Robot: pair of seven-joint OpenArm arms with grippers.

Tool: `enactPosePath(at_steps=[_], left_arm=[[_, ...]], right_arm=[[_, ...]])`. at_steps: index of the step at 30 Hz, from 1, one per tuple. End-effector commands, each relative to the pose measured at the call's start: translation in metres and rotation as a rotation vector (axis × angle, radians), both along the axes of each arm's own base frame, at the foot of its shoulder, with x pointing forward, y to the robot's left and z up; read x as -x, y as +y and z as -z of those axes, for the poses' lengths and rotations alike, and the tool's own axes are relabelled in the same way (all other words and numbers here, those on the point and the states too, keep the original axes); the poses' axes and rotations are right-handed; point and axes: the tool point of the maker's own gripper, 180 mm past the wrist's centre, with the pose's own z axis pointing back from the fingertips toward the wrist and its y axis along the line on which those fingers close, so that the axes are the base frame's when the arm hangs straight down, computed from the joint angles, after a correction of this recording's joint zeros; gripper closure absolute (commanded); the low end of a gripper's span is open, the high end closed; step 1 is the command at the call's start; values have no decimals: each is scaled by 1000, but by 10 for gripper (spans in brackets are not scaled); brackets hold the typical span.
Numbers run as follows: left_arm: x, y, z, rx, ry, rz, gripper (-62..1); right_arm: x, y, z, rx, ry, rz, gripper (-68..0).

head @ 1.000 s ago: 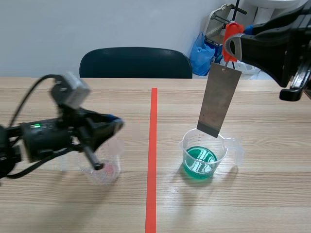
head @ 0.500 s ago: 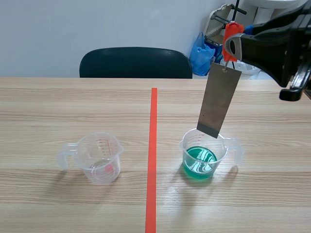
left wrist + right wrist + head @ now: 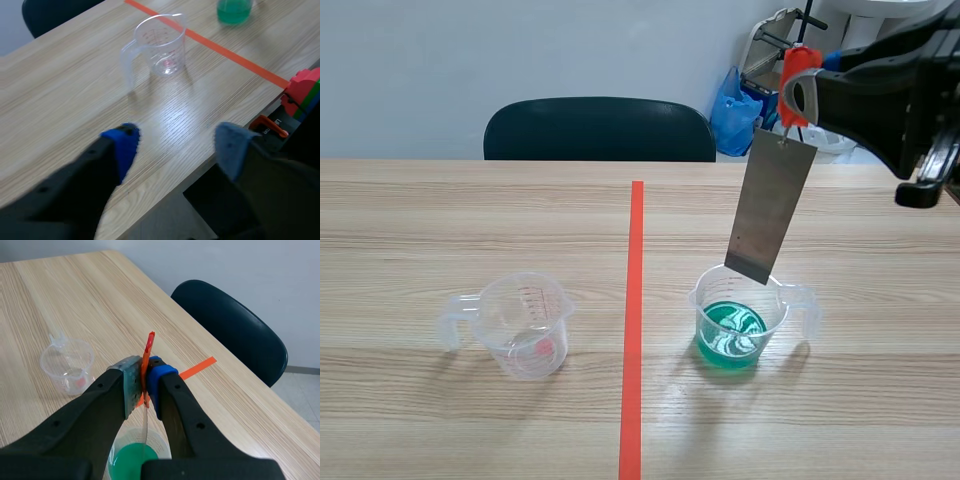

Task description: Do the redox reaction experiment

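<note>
Over wooden table (image 3: pixel 470 220): grey metal strip (image 3: pixel 770 205) near-upright, lower end toward clear green-liquid cup (image 3: pixel 777 316), contact unclear; right gripper (image 3: pixel 145 385) clamped on orange clip (image 3: pixel 796 68); left gripper (image 3: pixel 175 142) apart.

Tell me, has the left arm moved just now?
Yes. A second ago it hung over the clear cup; now the left gripper, open, is drawn back toward the robot's table edge, outside the scene view.

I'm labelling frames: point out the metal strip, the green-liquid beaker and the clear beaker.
metal strip (image 3: pixel 770 205), scene view, middle of its face
green-liquid beaker (image 3: pixel 740 335), scene view, front wall
clear beaker (image 3: pixel 525 330), scene view, front wall
</note>
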Motion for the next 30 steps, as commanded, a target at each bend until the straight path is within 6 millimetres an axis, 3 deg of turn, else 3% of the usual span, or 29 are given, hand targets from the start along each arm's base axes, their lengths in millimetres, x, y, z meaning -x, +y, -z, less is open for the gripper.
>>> enactPosePath(at_steps=[1, 3, 4, 24, 30], left_arm=[[-2, 0, -5, 4, -27, -8, -499], [-2, 5, -4, -12, -22, -30, -602], [-2, 6, -5, 5, -16, -42, -623], [-4, 10, -4, 1, -12, -64, -623], [-8, 19, -8, 14, -37, -123, -623]], right_arm=[[-1, 2, -12, -18, -34, -7, -6], [0, 2, -12, -17, -34, -8, -6], [0, 2, -11, -17, -34, -9, -6], [0, 2, -12, -17, -34, -10, -6], [0, 2, -12, -18, -34, -10, -6]])
